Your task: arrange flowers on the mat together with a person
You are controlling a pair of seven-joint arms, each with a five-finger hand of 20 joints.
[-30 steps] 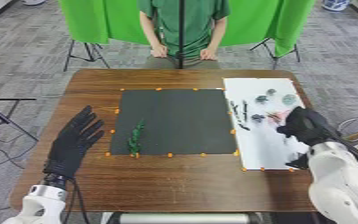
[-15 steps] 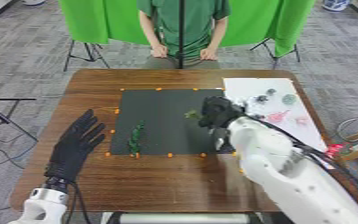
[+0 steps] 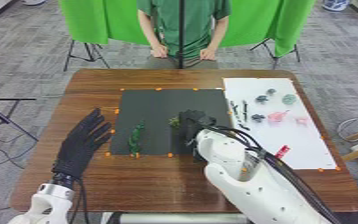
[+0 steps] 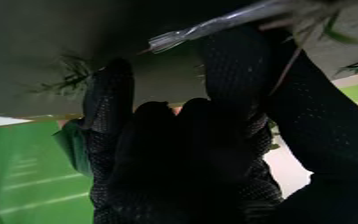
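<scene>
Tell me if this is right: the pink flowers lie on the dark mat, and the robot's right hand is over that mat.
No: the head view shows the pink flowers on the white sheet. The right hand is over the dark mat, as stated.

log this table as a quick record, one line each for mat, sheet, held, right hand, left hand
mat: black mat, green stem lying toward its left side
sheet: white sheet right of the mat, with pink flowers, dark flowers, pale green flower, dark twigs
held: sprig
right hand: right hand over the mat, curled round the sprig's stem
left hand: left hand left of the mat, fingers straight, empty
</scene>
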